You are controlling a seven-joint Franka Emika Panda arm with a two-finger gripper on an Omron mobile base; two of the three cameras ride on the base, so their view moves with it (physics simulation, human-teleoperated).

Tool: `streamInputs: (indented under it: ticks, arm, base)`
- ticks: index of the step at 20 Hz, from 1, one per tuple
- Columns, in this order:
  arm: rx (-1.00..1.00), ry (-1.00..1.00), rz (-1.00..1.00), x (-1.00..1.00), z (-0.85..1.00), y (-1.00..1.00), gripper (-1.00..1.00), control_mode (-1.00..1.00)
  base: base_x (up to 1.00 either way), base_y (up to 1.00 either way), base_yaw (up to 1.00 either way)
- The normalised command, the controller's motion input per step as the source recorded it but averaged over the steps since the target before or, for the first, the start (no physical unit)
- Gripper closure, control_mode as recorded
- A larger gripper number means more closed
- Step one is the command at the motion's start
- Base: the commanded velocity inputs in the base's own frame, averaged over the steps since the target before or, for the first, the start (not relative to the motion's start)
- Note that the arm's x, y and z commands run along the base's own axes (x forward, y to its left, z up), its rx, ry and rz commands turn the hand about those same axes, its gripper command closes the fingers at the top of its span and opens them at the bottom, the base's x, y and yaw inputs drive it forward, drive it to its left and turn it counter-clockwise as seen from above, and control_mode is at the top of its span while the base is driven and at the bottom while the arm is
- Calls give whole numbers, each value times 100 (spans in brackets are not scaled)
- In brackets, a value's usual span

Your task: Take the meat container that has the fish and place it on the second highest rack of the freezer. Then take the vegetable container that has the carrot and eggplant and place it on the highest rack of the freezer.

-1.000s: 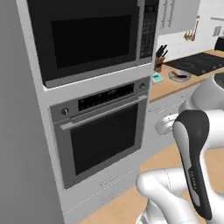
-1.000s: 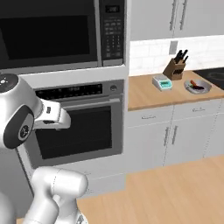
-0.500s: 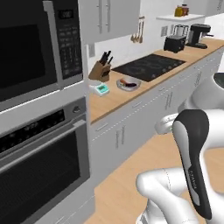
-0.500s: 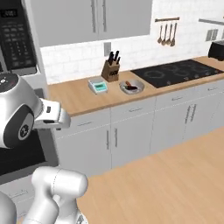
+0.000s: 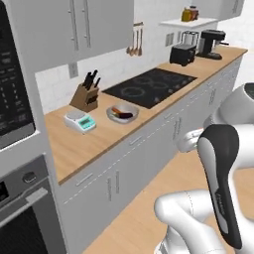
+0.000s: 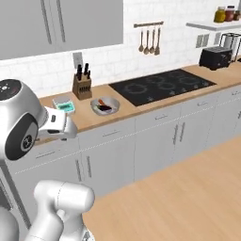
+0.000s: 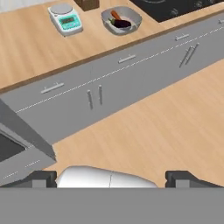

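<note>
A grey bowl, the vegetable container [image 5: 122, 113] [image 6: 104, 105] [image 7: 121, 19], stands on the wooden counter [image 5: 99, 144] between a kitchen scale and the cooktop. In it lie the orange carrot [image 7: 114, 15] and the dark eggplant [image 7: 123, 24]. My gripper [image 7: 113, 178] hangs well short of the counter, over the wooden floor, with its two dark fingertips [image 7: 43, 178] wide apart: it is open and holds nothing. The meat container with the fish and the freezer are out of view.
A white scale [image 5: 79, 121] and a knife block [image 5: 87, 96] stand left of the bowl. Right of it come the black cooktop [image 5: 149, 87], a toaster [image 5: 182, 53] and a coffee machine [image 5: 211, 43]. The oven column [image 5: 20, 198] stands at the left. Grey cabinets line the wooden floor [image 6: 188, 188].
The whole picture has swung: the camera turned from the oven and microwave column to the counter on its right. The gripper stays open.
</note>
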Motion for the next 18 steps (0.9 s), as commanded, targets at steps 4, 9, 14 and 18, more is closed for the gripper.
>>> streamInputs:
  ticks: [4, 9, 14, 18]
  arm:
    - [0, 0, 0, 0, 0, 0, -100, 100]
    - [0, 0, 0, 0, 0, 0, -100, 100]
    - [0, 0, 0, 0, 0, 0, -100, 100]
    - [0, 0, 0, 0, 0, 0, -100, 100]
  base:
    - [100, -38, 11]
    - [100, -66, 29]
    - [89, -44, 51]
    - [62, -46, 45]
